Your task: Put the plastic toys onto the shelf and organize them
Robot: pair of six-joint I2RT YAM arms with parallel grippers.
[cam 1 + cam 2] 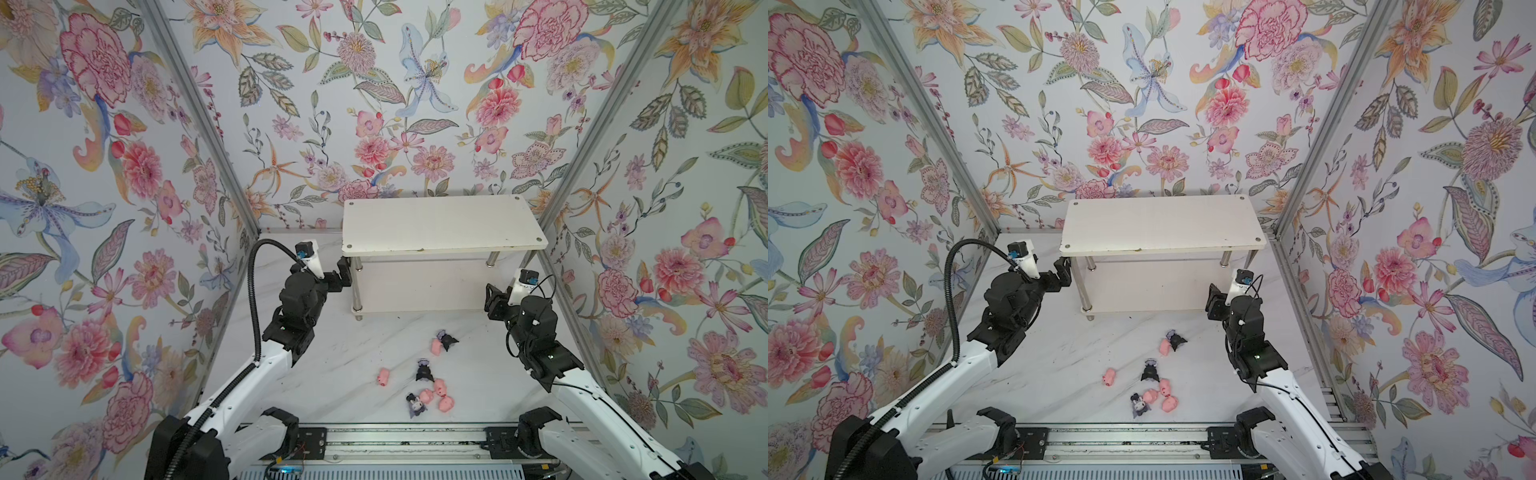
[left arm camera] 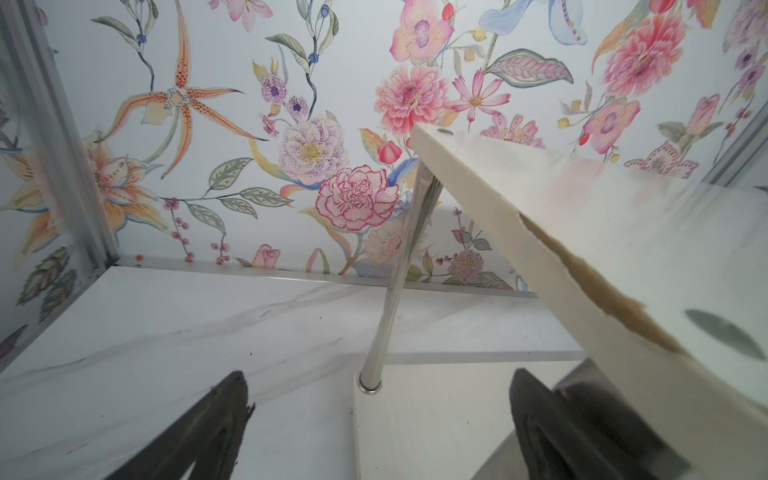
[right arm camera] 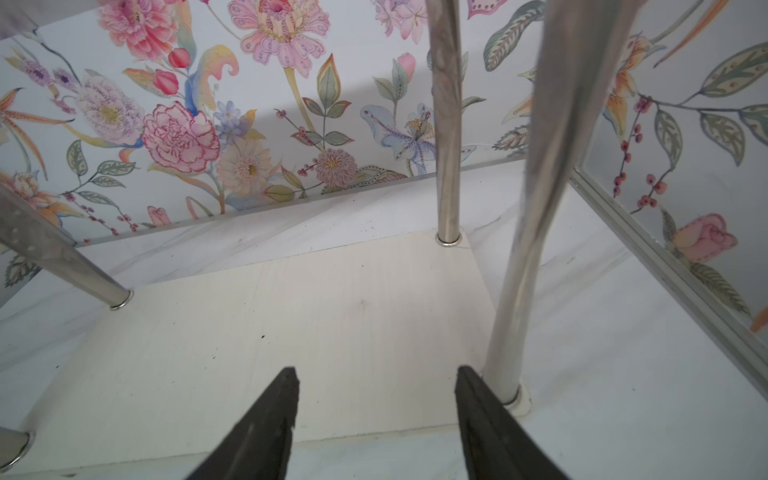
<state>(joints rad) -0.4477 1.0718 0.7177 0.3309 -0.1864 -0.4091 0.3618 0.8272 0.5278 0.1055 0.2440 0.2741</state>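
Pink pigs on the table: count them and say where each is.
5, all on the table. One pig beside the far figurine; one alone at left; three clustered in front. None appears hidden.

Left wrist: left gripper [image 2: 378, 374] at the shelf [image 2: 478, 195] corner, jaws spread wide.
One jaw over the marble table [image 2: 187, 332], the other over the lower board [image 2: 436, 424], under the top board [image 2: 623, 216]; chrome leg [image 2: 399, 266] stands between them, further in. Chip [image 2: 602, 291] along the top board's edge, brown core showing. Floral wall [image 2: 249, 124] behind.
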